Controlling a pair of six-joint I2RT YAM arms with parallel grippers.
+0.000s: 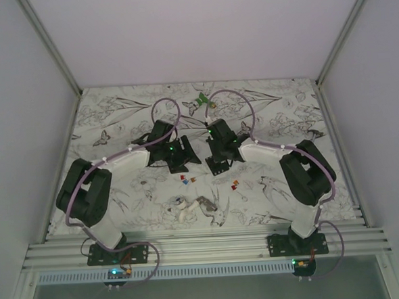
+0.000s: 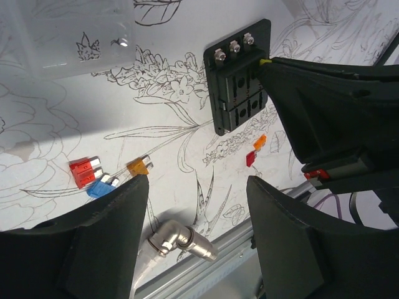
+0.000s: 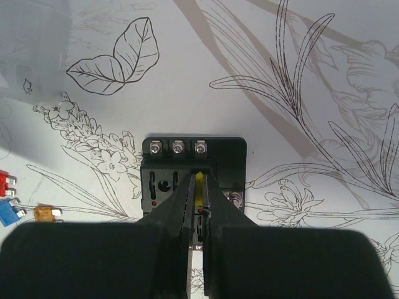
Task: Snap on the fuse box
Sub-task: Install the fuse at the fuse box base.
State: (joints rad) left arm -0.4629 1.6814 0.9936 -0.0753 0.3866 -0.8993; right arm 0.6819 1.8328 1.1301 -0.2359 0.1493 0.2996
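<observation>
The black fuse box [image 3: 163, 163] lies flat on the flower-print table, three screws along its far edge; it also shows in the left wrist view [image 2: 235, 87] and the top view [image 1: 218, 166]. My right gripper [image 3: 199, 180] is shut on a small yellow fuse [image 3: 199, 185] and holds it at the box's slotted top face. Its tip shows in the left wrist view [image 2: 267, 64]. My left gripper [image 2: 196, 187] is open and empty, above the table to the left of the box [image 1: 184, 157].
A clear plastic cover [image 2: 75, 37] lies beyond the box. Loose fuses lie about: red [image 2: 84, 171], blue [image 2: 100, 187], orange [image 2: 138, 166], and an orange and red pair [image 2: 255, 149]. A silver elbow fitting [image 2: 177, 240] lies by the metal front rail. A green object [image 1: 202, 98] lies far back.
</observation>
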